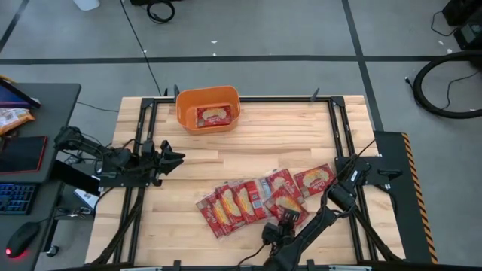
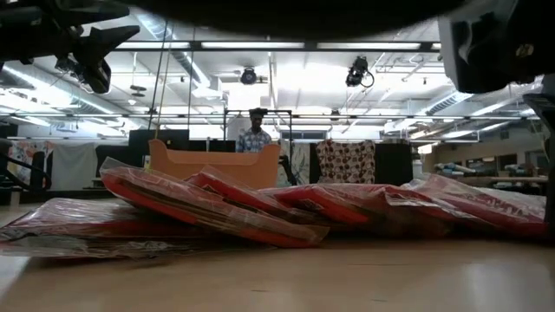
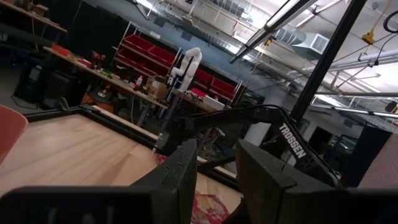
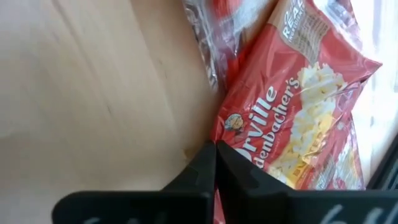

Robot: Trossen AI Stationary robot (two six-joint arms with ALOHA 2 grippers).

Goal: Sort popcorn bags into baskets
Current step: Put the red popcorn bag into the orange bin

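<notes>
Several red popcorn bags (image 1: pixel 248 202) lie overlapping in a row on the near half of the wooden table, and show in the low view as a heap (image 2: pixel 260 208). One more popcorn bag (image 1: pixel 213 116) lies inside the orange basket (image 1: pixel 184 113) at the far edge. My right gripper (image 1: pixel 290 219) is shut at the near edge of the bag (image 4: pixel 298 118) lying on top of the row. My left gripper (image 1: pixel 175 156) hovers open and empty over the table's left side, raised well above it (image 2: pixel 95 52). My right gripper (image 4: pixel 216 149) pinches the top popcorn bag by its edge (image 4: pixel 231 138) between the two fingertips. The fingers come from the table's near side, slanting down. The bag still rests on the neighbouring bags.
A side desk with a keyboard (image 1: pixel 15 197), a mouse (image 1: pixel 21 239) and an orange-and-white packet (image 1: pixel 13 117) stands left of the table. Black frame rails (image 1: pixel 143 128) run along the table's sides. A person (image 2: pixel 253 134) stands far behind the basket. Bare wood lies between basket and bags.
</notes>
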